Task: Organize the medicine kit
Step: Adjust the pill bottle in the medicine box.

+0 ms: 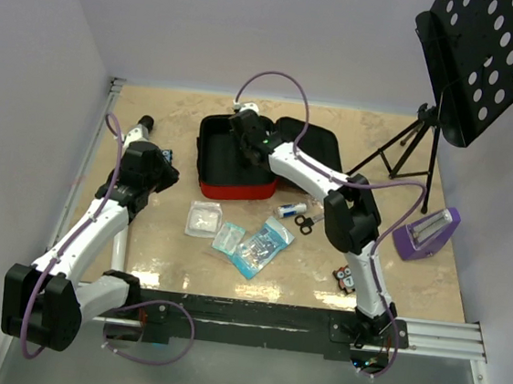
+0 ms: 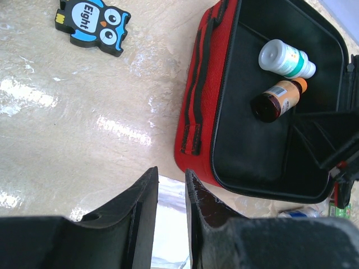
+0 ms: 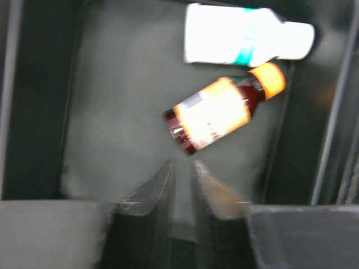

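Roughly mid-table, toward the far wall, the kit (image 1: 234, 188) lies unzipped. It is a rounded-square soft case of ribbed red fabric with matte black lining, and its lid (image 1: 309, 145) has flopped to the right. Two bottles lie on their sides in it, just beside each other: a white bottle (image 2: 286, 59) of smooth plastic with a teal band, and an amber bottle (image 2: 277, 100) with an orange cap and label. The table (image 2: 67, 123) is glossy, mottled beige. A flat owl card (image 2: 92, 19) lies left of the kit, well apart from it.

The right gripper (image 3: 182, 168) hangs inside the kit near the amber bottle, not touching it. Its fingers stand a slim gap apart with nothing between them. That view is blurred and the labels are unreadable. From above, the right arm hides both bottles. The left gripper (image 2: 171, 175) hovers beside the kit's red wall, jaws narrowly apart and empty. A pale packet (image 2: 168, 224) shows only partly through the gap.

Bare lining lies beside the bottles, and bare table between owl card and kit.
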### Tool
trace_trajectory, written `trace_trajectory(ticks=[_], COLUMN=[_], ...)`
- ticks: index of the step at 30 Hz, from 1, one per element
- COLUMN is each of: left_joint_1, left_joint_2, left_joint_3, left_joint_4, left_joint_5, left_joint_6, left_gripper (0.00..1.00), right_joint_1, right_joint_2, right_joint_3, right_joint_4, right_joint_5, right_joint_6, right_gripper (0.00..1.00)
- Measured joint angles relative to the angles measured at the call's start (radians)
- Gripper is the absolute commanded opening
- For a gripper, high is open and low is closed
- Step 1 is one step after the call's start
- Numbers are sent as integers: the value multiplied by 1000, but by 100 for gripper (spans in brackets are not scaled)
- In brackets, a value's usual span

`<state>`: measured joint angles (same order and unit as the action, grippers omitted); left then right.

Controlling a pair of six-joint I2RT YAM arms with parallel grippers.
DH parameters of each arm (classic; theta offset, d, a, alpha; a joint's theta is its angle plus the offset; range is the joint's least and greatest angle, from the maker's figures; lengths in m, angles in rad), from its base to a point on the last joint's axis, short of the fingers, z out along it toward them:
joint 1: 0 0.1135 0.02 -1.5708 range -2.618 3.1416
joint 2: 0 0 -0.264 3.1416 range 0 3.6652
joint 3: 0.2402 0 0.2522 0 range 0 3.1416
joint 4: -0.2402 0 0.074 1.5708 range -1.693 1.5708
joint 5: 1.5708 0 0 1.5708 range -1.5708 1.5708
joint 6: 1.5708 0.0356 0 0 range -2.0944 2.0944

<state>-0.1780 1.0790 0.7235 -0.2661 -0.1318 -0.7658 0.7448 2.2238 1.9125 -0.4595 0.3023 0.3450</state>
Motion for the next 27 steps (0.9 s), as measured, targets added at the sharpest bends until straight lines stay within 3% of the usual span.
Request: trace_trajectory(ticks=[2, 13, 27], left_joint_1=[0, 0, 0], left_joint_2=[0, 0, 11], left_joint_3=[0, 0, 0], left_joint_4=[0, 0, 0], left_joint_5=[0, 0, -2], left_joint_6=[0, 0, 0], left_gripper=[30, 30, 30], right_joint_1=[32, 64, -19], right_joint_2=[-5, 33, 211], right_joint_3=[-2, -5, 222], right_joint_4=[1, -5, -77], right_joint_5=[27, 31, 55], right_joint_6=[-26, -77, -57], right_gripper=[0, 0, 0])
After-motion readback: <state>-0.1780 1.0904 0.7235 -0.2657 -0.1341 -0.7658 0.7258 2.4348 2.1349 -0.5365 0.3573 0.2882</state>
